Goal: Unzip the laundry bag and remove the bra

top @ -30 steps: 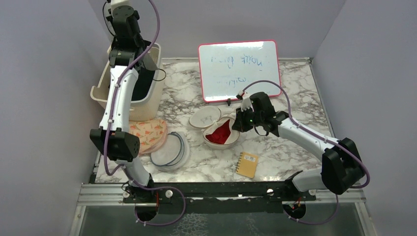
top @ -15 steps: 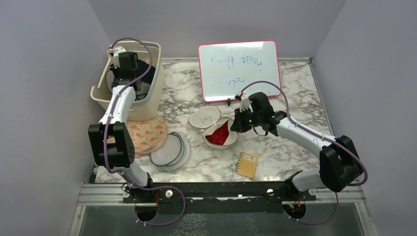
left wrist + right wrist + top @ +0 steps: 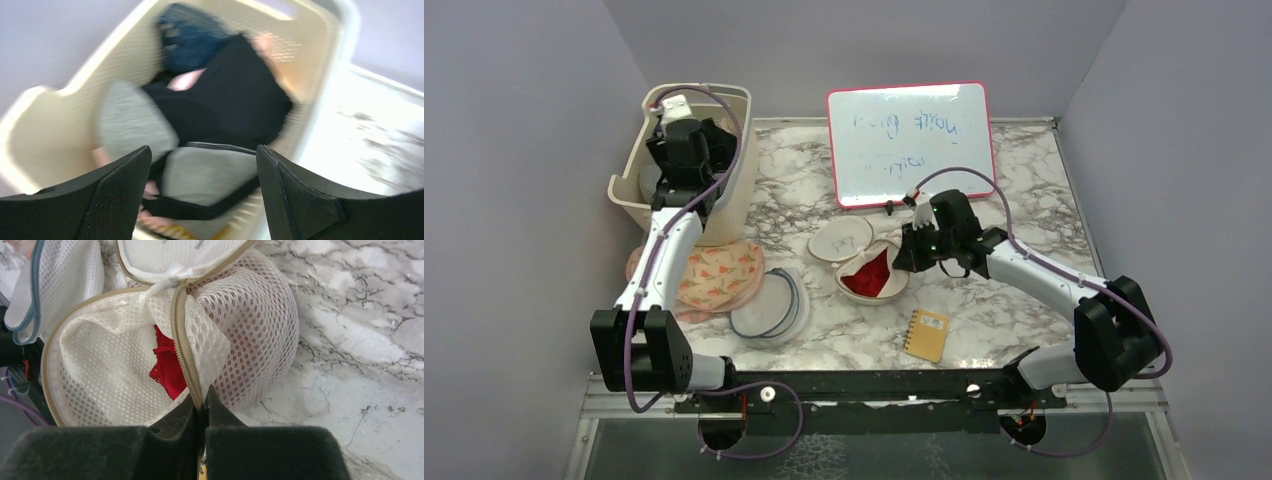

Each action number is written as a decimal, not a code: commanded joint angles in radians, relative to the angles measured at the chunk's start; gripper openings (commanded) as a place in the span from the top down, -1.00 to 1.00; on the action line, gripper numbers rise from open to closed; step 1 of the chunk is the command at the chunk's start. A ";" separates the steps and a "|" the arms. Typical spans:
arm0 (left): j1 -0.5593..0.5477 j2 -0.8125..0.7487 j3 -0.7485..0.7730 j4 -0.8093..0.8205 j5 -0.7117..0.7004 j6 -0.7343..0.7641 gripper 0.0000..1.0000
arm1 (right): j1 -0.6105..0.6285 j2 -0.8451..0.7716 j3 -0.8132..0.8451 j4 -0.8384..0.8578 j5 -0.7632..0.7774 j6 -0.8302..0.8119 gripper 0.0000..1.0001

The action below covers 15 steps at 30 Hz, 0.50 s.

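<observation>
The laundry bag (image 3: 894, 285) lies open at mid-table, its tan round top (image 3: 841, 240) flipped back. Red fabric of the bra (image 3: 871, 270) shows inside it. In the right wrist view the bra (image 3: 167, 367) sits behind the tan zipper tape (image 3: 181, 335) in the white mesh bag (image 3: 250, 315). My right gripper (image 3: 907, 250) is shut on that zipper edge (image 3: 202, 402). My left gripper (image 3: 686, 150) hangs open over the cream laundry basket (image 3: 729, 215), nothing between its fingers (image 3: 202, 155). Below it, grey and black garments (image 3: 210, 172) lie in the basket (image 3: 30, 115).
A pink-framed whiteboard (image 3: 911, 140) leans at the back. A yellow notebook (image 3: 927, 334) lies near the front. A flat white mesh bag with a blue rim (image 3: 769, 305) and an orange patterned round bag (image 3: 719, 275) lie left of the laundry bag, in front of the basket.
My left arm has folded down so its gripper sits lower over the basket, and the gripper has gone from shut to open. The right arm has not moved.
</observation>
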<state>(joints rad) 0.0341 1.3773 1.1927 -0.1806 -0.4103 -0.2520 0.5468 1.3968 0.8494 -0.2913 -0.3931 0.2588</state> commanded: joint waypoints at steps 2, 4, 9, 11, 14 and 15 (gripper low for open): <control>-0.262 -0.093 -0.068 0.191 0.273 0.118 -0.38 | 0.004 -0.042 -0.058 0.023 -0.008 0.039 0.98; -0.367 -0.118 -0.132 0.274 0.358 0.173 -0.38 | 0.004 -0.057 -0.091 0.040 -0.001 0.052 0.98; -0.600 -0.084 -0.163 0.320 0.550 0.273 -0.34 | 0.003 -0.097 -0.164 0.058 0.071 0.071 0.98; -0.690 -0.069 -0.174 0.310 0.603 0.339 -0.34 | 0.004 -0.110 -0.199 0.082 0.100 0.079 0.98; -0.858 -0.052 -0.184 0.240 0.577 0.473 -0.15 | 0.004 -0.116 -0.239 0.121 0.099 0.092 0.98; -0.909 -0.047 -0.191 0.211 0.555 0.513 -0.06 | 0.004 -0.119 -0.252 0.134 0.095 0.095 0.98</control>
<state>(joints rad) -0.7036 1.3113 1.0256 0.0742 0.0837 0.0544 0.5468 1.3010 0.6388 -0.2379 -0.3367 0.3286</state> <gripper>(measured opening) 0.606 0.012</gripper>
